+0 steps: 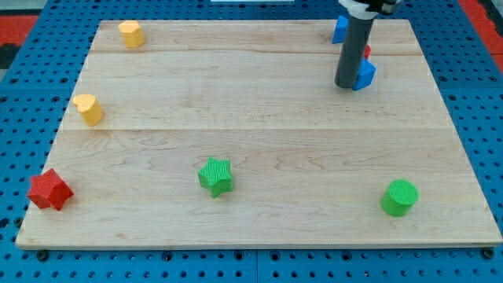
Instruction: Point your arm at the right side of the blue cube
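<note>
My tip (347,85) is the lower end of a dark rod near the view's top right. It stands against the left side of a blue block (365,75), which the rod partly hides. A second blue block (339,30) lies above it at the board's top edge, also partly hidden behind the rod. A small red block (367,52) peeks out to the right of the rod between the two blue ones. Which blue block is the cube cannot be made out.
A yellow block (130,34) sits at the top left and a yellow heart-like block (89,108) at the left. A red star (49,190) is at the bottom left, a green star (215,176) at the bottom middle, a green cylinder (399,196) at the bottom right.
</note>
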